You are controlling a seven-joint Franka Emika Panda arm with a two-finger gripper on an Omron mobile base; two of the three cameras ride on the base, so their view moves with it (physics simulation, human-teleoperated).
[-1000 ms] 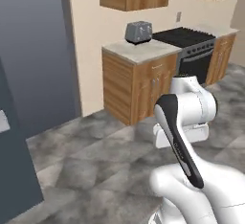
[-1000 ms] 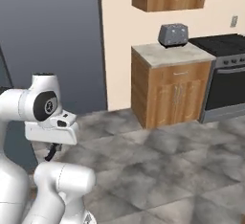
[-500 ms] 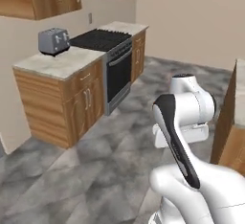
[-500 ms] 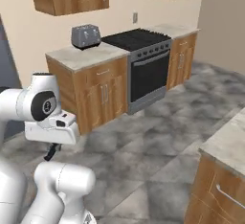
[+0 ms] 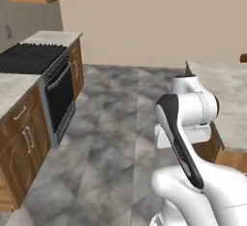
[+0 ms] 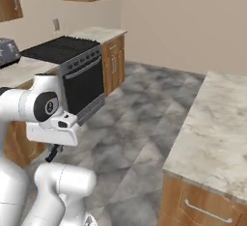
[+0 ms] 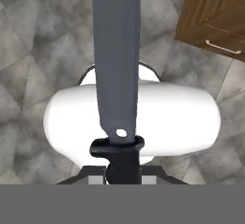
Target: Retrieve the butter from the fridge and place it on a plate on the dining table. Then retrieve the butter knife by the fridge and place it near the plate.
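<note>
The butter knife (image 7: 117, 50) stands straight up the hand view, its grey blade long and its black handle low between my fingers. My gripper (image 7: 123, 170) is shut on that handle, pointing down over my own white base and the grey floor. In the right base view the gripper (image 6: 52, 153) hangs under the folded hand at the left. The dining table (image 6: 217, 123) with its marbled stone top lies at the right, and its near corner (image 5: 226, 104) sits just behind the arm in the left base view. Butter, plate and fridge are out of view.
A black stove (image 5: 29, 58) with an oven door (image 6: 84, 87) stands in the wooden wall counter (image 5: 19, 133) at the left. Open grey stone floor (image 5: 111, 138) runs between that counter and the table. A wooden drawer front (image 6: 202, 205) faces me under the table top.
The base has turned, so the whole scene has slid left: the toaster counter is only partly in view and the dark door is gone, the stove sits far left, the table has come in at right. The arm's pose is unchanged.
</note>
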